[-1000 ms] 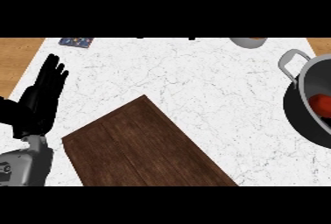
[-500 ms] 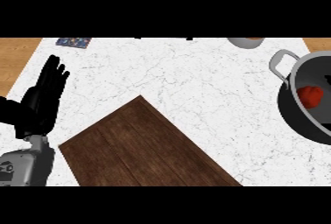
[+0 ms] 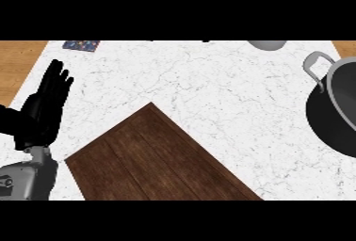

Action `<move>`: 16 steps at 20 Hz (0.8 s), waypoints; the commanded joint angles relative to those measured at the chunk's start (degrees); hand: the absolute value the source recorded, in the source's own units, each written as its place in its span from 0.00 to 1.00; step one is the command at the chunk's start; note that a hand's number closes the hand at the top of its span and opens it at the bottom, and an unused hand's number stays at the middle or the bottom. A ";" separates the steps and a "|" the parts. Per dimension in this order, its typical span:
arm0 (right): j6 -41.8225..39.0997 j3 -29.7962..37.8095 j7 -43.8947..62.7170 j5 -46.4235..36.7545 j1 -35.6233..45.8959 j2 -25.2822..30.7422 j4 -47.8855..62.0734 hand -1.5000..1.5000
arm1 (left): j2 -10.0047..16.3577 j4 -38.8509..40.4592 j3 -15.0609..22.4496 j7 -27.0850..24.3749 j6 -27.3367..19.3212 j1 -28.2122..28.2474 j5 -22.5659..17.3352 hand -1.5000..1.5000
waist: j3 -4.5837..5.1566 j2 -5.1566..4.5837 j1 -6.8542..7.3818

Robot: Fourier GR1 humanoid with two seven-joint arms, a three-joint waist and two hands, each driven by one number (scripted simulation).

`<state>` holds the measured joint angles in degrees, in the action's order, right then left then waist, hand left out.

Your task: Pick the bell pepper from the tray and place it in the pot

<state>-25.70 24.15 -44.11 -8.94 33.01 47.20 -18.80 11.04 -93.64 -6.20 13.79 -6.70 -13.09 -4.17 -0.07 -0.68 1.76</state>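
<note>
Wooden tray shows no bell pepper; pot is cut off by the right edge, so can't confirm it's inside. Left hand rests open at the left, fingers up; right hand out of view. Risk: calling it done unverified while the pepper sits off-frame.

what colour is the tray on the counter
The tray is dark brown with wood grain; the head view shows it.

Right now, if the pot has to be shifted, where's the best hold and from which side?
Probably the grey loop handle standing out from the pot's rim at its upper left. Come from the left, over the counter: the handle faces that way, and the pot's other side runs off the view's right edge.
</note>
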 commanded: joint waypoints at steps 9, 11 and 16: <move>-15.91 1.79 -5.54 3.15 -2.87 8.44 4.03 0.00 | 0.49 0.15 -1.14 -1.78 1.43 1.20 -1.22 0.50 | -0.55 -0.44 0.17; -15.73 2.97 -4.18 4.47 -2.60 9.75 4.70 0.00 | 0.36 -0.73 -0.84 -2.10 1.25 2.10 -0.77 0.50 | -0.62 -0.42 0.58; -16.54 1.50 -4.36 4.16 -3.61 9.89 3.04 0.00 | 0.05 -0.94 -0.16 -0.66 1.16 1.15 -0.79 0.50 | -0.74 -0.49 0.66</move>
<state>-32.35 25.77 -40.76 -5.12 30.33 56.74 -16.29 11.34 -93.81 -6.88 12.24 -5.60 -11.96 -4.87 -0.69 -1.15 2.04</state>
